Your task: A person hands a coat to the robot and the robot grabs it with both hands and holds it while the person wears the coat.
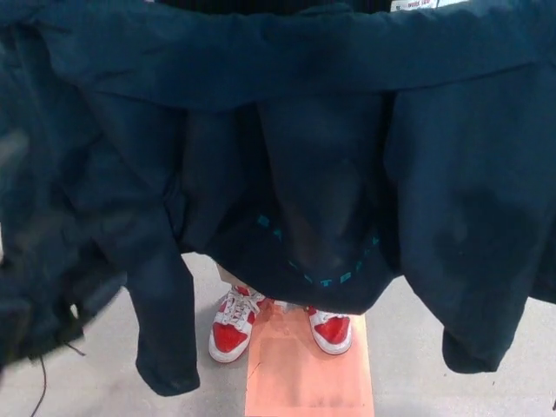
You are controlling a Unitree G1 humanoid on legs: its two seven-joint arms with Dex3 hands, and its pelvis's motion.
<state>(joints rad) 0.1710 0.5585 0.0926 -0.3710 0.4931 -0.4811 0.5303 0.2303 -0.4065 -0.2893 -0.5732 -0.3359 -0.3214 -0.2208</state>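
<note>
A dark navy coat hangs spread across nearly the whole head view, its lining facing me, with teal lettering near the lower hem. One sleeve dangles at lower left and another at lower right. Below the hem stand a person's red and white sneakers, toes toward me. My left hand shows as a blur in front of the left part of the coat.
An orange strip lies on the grey floor under the person's feet. A thin black cable trails at the lower left corner. A white label peeks over the coat's top edge.
</note>
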